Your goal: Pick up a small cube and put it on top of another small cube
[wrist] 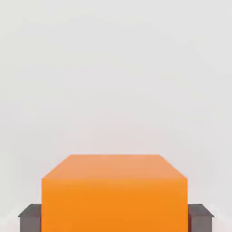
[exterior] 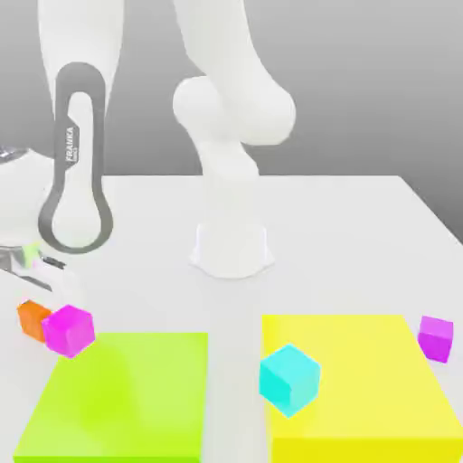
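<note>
1. Near the tabletop's edge at the exterior view's left, your gripper (wrist: pixel 115 217) pinched the orange cube (exterior: pixel 34 318) between its fingers (wrist: pixel 30 216).
2. You risked knocking the magenta cube (exterior: pixel 69 330), which sat touching it.
3. You risked a slip if the grip was shallow.

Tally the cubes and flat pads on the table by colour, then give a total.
Small plain orange cube: 1
Small magenta cubes: 2
Larger cyan cube: 1
Flat green square pad: 1
Flat yellow square pad: 1
Total: 6
</note>
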Tool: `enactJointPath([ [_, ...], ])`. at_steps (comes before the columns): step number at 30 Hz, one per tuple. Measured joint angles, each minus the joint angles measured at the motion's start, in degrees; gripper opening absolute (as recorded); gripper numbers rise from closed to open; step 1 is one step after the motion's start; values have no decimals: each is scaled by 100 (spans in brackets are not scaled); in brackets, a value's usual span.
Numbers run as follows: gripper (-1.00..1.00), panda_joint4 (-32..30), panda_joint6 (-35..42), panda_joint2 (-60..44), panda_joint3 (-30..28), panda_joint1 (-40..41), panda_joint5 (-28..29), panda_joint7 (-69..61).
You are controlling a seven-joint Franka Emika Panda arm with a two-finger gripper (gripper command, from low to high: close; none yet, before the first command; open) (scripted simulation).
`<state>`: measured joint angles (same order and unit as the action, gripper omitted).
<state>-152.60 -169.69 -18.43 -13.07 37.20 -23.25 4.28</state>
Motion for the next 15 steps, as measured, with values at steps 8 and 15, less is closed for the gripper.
enactJointPath([
  [8,-100,-227,668,933,-792,-524,1201,904],
  [15,-100,-148,1916,2210,-608,-1086,2549,1450],
])
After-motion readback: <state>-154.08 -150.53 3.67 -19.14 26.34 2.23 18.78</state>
